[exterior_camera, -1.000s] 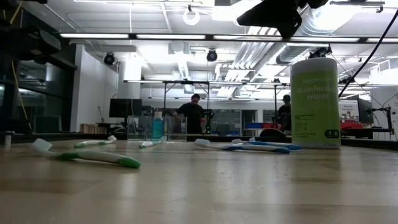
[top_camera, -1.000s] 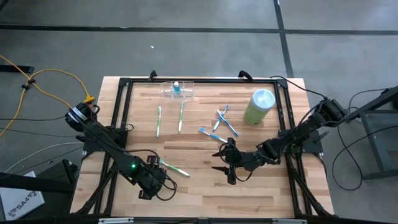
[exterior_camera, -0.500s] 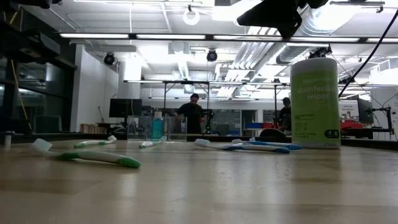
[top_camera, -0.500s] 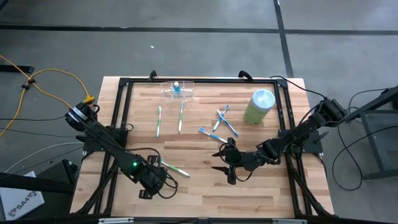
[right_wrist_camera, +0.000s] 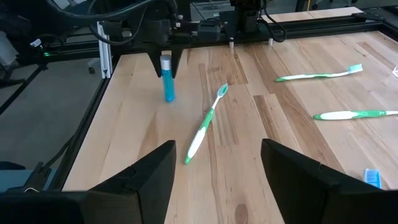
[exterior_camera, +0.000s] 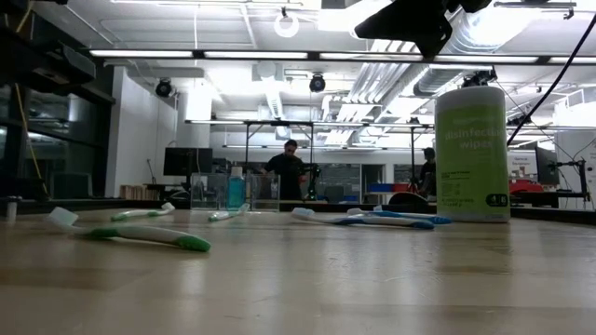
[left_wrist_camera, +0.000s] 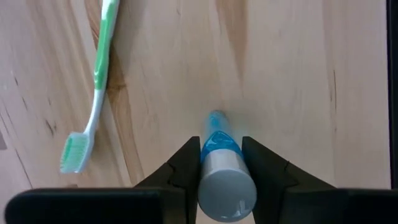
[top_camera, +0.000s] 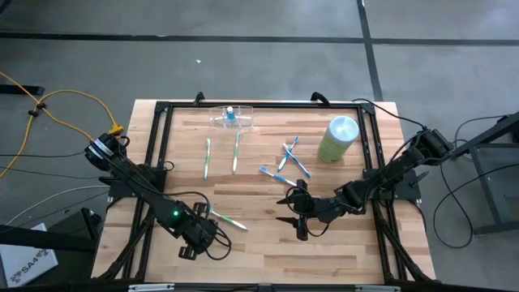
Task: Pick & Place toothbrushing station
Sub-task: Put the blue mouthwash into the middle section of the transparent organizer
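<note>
The toothbrushing station [top_camera: 231, 118] is a clear holder at the table's far side with a small blue bottle [top_camera: 230, 113] standing in it; it also shows in the low view [exterior_camera: 233, 191]. My left gripper [left_wrist_camera: 221, 146] is near the front left [top_camera: 199, 237], shut on a small blue tube [right_wrist_camera: 168, 87] with a pale cap. A green toothbrush [top_camera: 227, 219] lies flat just beside it. My right gripper [top_camera: 285, 212] hovers open right of the middle, with nothing between its fingers [right_wrist_camera: 149, 177]. My left gripper pinches the blue tube's upper part [left_wrist_camera: 219, 142], close under the pale cap [left_wrist_camera: 227, 186], between its two fingers. The fingers come from above and point down. The tube stands upright with its lower end [right_wrist_camera: 169, 98] at the tabletop; I cannot tell whether it touches the wood.
Two green toothbrushes [top_camera: 207, 158] [top_camera: 236, 152] lie left of centre, and blue ones [top_camera: 290, 154] [top_camera: 276, 174] lie right of centre. A light green wipes canister [top_camera: 339, 138] stands at the far right. A black frame [top_camera: 162, 109] runs round the table.
</note>
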### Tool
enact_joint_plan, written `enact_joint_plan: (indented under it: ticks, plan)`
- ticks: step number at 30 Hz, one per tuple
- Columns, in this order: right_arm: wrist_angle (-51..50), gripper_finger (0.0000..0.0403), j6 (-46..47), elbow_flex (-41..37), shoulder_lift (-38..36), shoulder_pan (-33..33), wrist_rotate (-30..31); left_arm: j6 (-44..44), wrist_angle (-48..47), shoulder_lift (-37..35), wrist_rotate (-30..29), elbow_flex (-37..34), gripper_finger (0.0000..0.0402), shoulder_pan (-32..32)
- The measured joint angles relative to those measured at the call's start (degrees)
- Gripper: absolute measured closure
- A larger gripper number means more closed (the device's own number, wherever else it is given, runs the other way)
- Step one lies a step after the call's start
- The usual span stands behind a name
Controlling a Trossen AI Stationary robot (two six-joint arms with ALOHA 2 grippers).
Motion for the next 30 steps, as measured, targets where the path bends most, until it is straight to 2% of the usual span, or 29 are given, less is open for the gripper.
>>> enact_joint_plan:
  ticks: [11,18,30]
  plan:
    - [-0.15,0.0176,0.00,0.00,0.00,-0.02,0.00,6.82,-1.12,-0.36,-0.25,1.61,0.0313,0.02]
    - [-0.15,0.0176,0.00,0.00,0.00,0.00,0.00,13.86,-8.21,-0.36,-4.81,6.74,0.0313,0.78]
    - [-0.36,0.0176,0.00,0.00,0.00,0.00,0.00,27.94,-13.74,-1.58,-4.67,8.79,0.0313,11.24]
